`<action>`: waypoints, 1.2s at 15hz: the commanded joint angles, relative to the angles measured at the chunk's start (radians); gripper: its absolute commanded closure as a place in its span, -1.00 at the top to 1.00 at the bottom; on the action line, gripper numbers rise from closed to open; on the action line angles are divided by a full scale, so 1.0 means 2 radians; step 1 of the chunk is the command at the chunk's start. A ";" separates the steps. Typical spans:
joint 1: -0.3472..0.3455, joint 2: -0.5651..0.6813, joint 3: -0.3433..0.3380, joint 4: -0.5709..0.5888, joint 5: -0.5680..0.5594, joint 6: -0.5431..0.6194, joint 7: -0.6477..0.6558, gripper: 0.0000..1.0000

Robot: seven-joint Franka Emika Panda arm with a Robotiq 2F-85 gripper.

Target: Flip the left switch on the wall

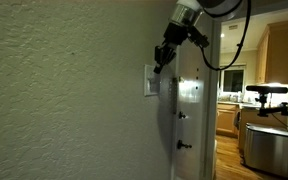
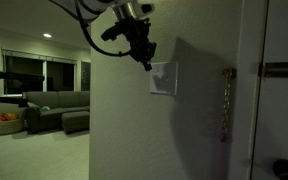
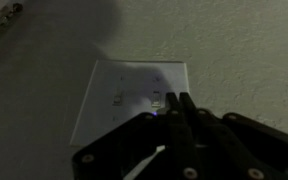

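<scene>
Wrist view: gripper [image 3: 176, 99] at wall plate [image 3: 122, 88]

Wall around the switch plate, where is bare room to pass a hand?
Free: the wall below the switch plate, and the strip between plate and door. Crowded: the plate's upper corner, where the gripper sits.

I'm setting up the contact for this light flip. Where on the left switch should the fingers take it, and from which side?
It looks nearly flush in the wall plate, so there is little to pinch. Better press the left switch with the tips of the closed fingers of the gripper, coming square to the wall. Toggle pose is too faint to tell.
</scene>
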 commanded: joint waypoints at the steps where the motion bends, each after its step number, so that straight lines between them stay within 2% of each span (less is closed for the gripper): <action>1: 0.000 -0.031 -0.004 -0.015 0.002 -0.006 -0.012 -0.86; 18: -0.003 0.034 -0.009 0.030 -0.004 -0.014 -0.008 -0.88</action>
